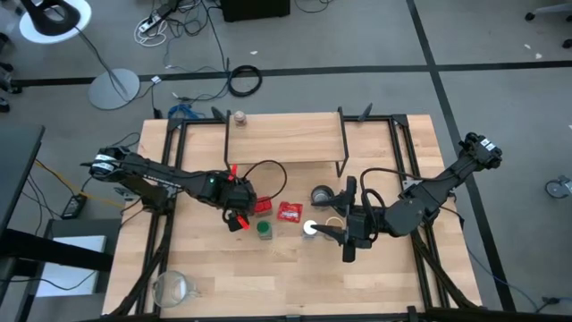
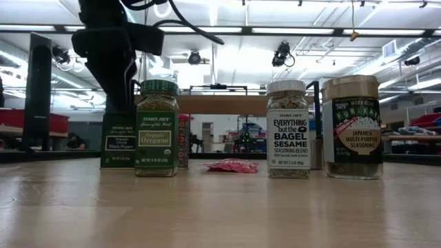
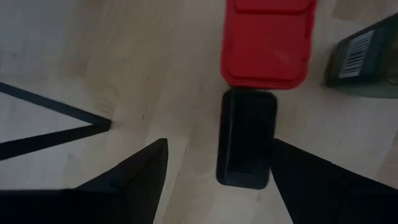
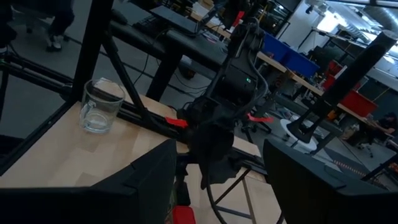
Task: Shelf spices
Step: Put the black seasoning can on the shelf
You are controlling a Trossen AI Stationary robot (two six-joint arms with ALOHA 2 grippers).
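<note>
My left gripper (image 1: pixel 239 215) (image 3: pixel 219 143) is open and points down over the dark square tin (image 3: pixel 245 140) (image 2: pixel 118 141), one finger on each side of it. The red tin (image 3: pixel 267 40) (image 1: pixel 262 206) stands just beyond, and the green jar (image 1: pixel 264 230) (image 2: pixel 156 127) is beside them. The white-capped jar (image 1: pixel 311 228) (image 2: pixel 288 129) and the tan-lidded jar (image 2: pixel 352 127) stand near my right gripper (image 1: pixel 335 234) (image 4: pixel 219 144), which is open and held level above the table. The shelf (image 1: pixel 286 139) stands on its black legs at the far side.
A flat red packet (image 1: pixel 289 211) lies between the two groups of spices, and a round metal cup (image 1: pixel 322 195) stands behind it. A small jar (image 1: pixel 239 117) sits on top of the shelf. A glass mug (image 1: pixel 174 286) (image 4: pixel 99 106) stands at the near left corner.
</note>
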